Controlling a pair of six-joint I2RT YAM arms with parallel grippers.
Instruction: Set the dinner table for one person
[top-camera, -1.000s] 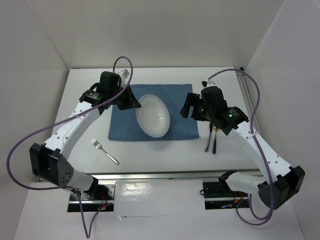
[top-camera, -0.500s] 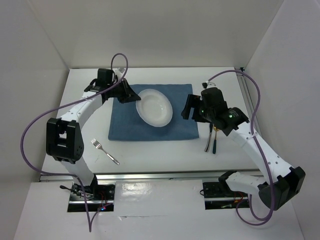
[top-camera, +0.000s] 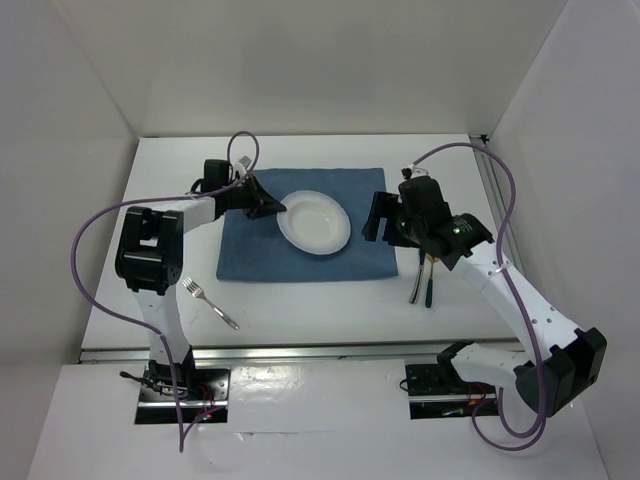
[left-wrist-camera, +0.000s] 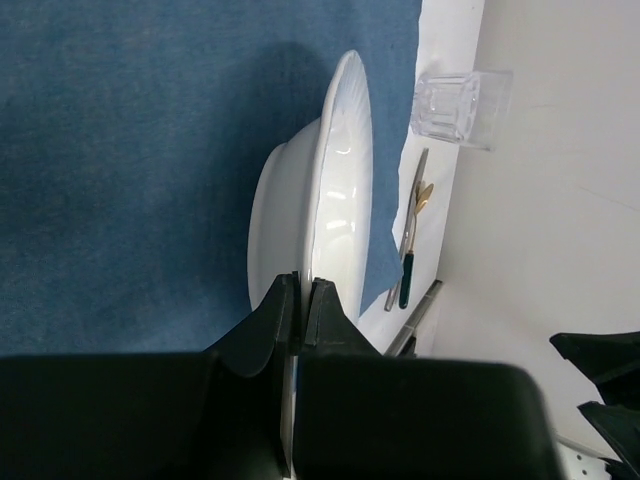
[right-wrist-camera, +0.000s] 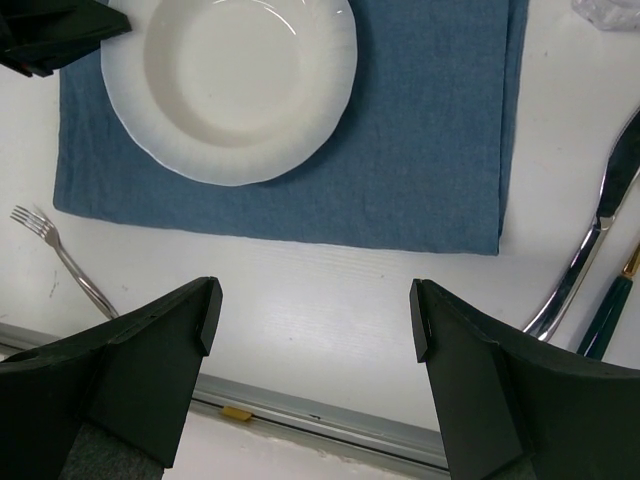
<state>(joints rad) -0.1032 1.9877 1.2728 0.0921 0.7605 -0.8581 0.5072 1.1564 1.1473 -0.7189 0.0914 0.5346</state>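
A white deep plate (top-camera: 316, 222) is held tilted over the blue cloth mat (top-camera: 250, 255), above its middle, on the white dinner table (top-camera: 300, 312). My left gripper (top-camera: 270, 208) is shut on the plate's left rim. In the left wrist view the fingers (left-wrist-camera: 300, 285) pinch the rim of the plate (left-wrist-camera: 340, 200). My right gripper (top-camera: 374, 216) is open and empty, above the mat's right edge. In the right wrist view the right gripper (right-wrist-camera: 315, 300) hangs over bare table, with the plate (right-wrist-camera: 230, 85) ahead of it.
A fork (top-camera: 210, 303) lies on the table left of the mat's front corner. A knife (top-camera: 416, 283) and a green-handled spoon (top-camera: 429, 288) lie right of the mat. A clear glass (left-wrist-camera: 456, 108) stands beyond the mat's far right corner. A metal rail (top-camera: 320, 350) runs along the near edge.
The left arm has swung down and low over the table, bringing the plate lower over the mat, still tilted, and slightly right. The right arm has barely moved.
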